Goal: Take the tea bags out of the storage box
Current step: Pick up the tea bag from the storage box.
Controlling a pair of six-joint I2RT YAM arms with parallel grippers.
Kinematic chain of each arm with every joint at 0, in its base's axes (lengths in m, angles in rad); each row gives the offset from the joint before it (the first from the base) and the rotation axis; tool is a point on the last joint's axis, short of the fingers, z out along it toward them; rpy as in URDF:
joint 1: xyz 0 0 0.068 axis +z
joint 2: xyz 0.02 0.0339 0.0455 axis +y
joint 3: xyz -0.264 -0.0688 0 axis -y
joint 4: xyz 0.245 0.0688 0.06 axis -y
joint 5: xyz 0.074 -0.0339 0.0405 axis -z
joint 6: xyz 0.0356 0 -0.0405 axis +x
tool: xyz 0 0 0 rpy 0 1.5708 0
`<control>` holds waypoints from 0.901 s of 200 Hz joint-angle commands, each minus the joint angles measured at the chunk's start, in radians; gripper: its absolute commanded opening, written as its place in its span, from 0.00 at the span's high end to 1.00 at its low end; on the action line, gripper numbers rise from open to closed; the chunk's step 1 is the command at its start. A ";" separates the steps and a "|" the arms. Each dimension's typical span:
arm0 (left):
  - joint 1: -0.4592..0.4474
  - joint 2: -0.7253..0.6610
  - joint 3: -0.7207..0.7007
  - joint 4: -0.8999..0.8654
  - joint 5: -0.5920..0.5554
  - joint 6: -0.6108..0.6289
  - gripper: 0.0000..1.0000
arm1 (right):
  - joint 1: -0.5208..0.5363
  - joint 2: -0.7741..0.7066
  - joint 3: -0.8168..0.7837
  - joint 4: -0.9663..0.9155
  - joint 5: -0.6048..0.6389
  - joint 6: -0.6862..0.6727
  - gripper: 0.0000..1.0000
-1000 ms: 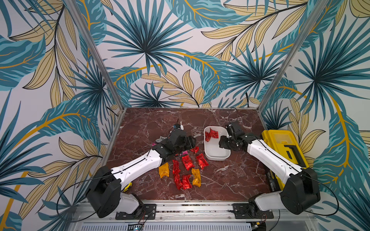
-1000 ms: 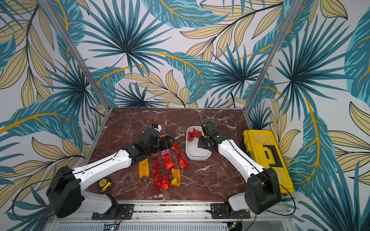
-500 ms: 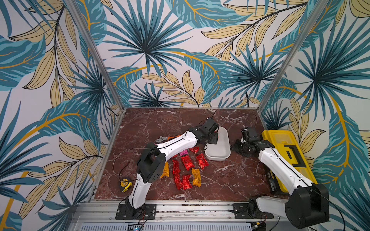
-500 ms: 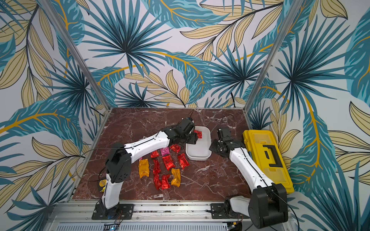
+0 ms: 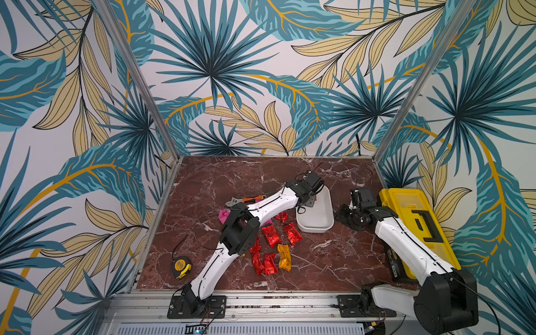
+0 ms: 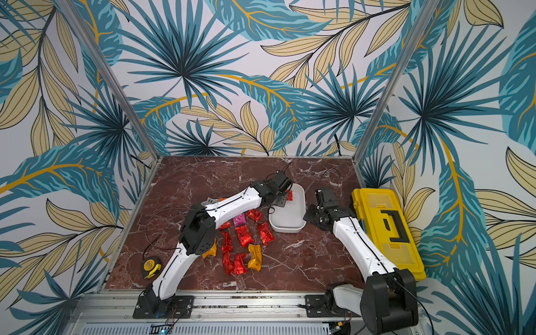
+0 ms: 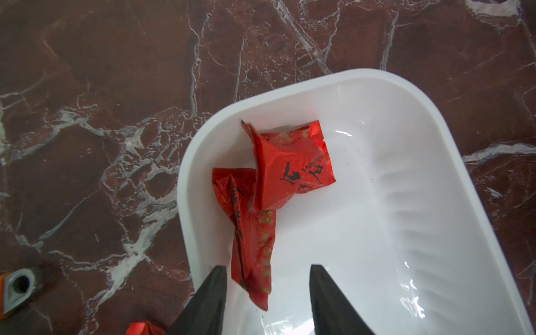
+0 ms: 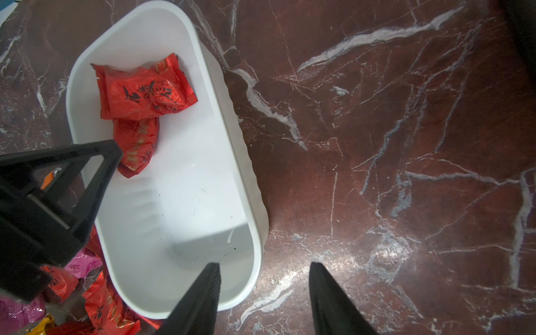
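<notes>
though left hand (image 7: 267, 268) hovers, tea bags (image 7: 290, 171) seem ungripped.

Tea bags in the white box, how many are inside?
2. One red tea bag lies on top, near the box's end wall; the other tea bag lies partly under it, along the side wall. More could hide beneath.

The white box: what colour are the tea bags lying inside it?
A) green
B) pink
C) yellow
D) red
D: both wrist views show only red tea bags lying in the box.
</notes>
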 commanded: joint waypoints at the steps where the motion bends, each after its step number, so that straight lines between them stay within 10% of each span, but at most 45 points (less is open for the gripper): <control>1: 0.000 0.043 0.060 -0.027 -0.035 0.020 0.50 | -0.005 -0.025 -0.025 0.006 -0.009 -0.001 0.45; 180: -0.012 0.018 0.072 -0.028 -0.043 -0.036 0.99 | -0.011 -0.062 -0.040 0.010 -0.057 -0.005 0.47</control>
